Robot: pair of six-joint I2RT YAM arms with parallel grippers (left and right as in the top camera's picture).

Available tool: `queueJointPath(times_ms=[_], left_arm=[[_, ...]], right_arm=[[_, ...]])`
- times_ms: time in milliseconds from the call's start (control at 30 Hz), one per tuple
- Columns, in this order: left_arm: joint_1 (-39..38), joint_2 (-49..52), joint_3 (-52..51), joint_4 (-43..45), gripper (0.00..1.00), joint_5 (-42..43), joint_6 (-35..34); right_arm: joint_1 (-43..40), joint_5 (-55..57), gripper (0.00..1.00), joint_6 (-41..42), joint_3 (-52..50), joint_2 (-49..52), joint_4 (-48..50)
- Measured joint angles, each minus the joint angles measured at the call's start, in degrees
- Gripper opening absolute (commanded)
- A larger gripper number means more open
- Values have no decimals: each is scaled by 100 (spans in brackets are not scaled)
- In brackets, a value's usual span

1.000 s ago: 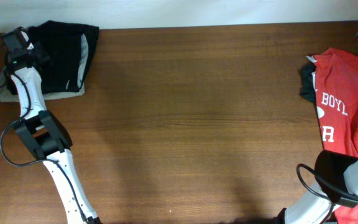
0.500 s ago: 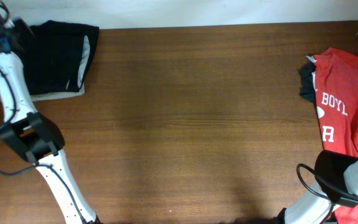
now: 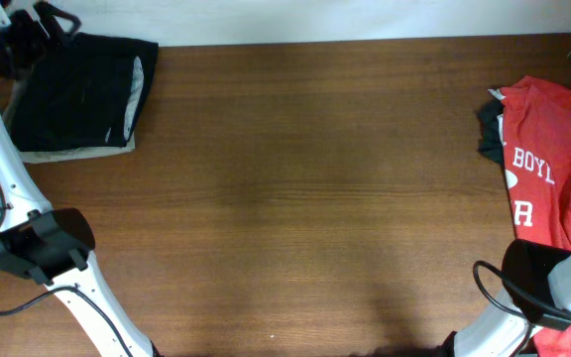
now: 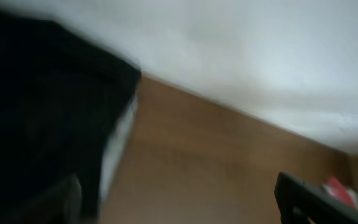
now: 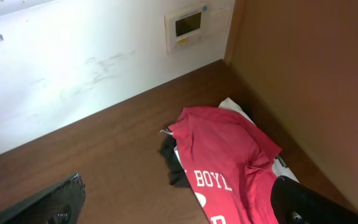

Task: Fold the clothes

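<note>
The black shorts [image 3: 77, 89] lie folded in the far left corner of the surface [image 3: 315, 198], their far side reaching the back edge; a strip of grey lining [image 3: 138, 87] shows along their right edge. They rest on beige trousers [image 3: 72, 152], which show only as a thin band at the near edge of the pile. The left end effector [image 4: 178, 193] hangs by the far left corner, just beside the shorts. Its wrist view is blurred, but the fingers stand wide apart at the lower corners with nothing between them. The left arm [image 3: 8, 188] runs down the left edge of the surface.

The red T-shirt [image 3: 553, 159] lies crumpled at the right edge, running out of the overhead view; a dark garment [image 3: 488, 139] pokes out from under its left side. The right end effector [image 5: 178, 186] is fully spread and empty, held well above that pile. The right arm [image 3: 553, 293] sits at the near right corner.

Between the two piles the whole middle of the surface is bare wood from back edge to front. A white wall [image 5: 73, 62] stands along the back edge; it carries a small control panel [image 5: 188, 26] above the right corner.
</note>
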Motion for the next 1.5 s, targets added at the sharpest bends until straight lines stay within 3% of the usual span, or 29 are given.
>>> queueJointPath(times_ms=[167,733,967,1100,1500], left_arm=[[-2,0,-4,-737,99,2,0],[-2,0,-4,-763,99,-249,0],[-2,0,-4,-765,99,-249,0],[-2,0,-4,-769,99,-249,0],[-2,0,-4,-776,99,-254,0]], right_arm=[[0,0,99,0,0,0,0],[0,0,99,0,0,-26,0],[0,0,99,0,-155,-918,4],[0,2,99,2,-1075,-2205,33],[20,24,99,-4,-5777,-5296,15]])
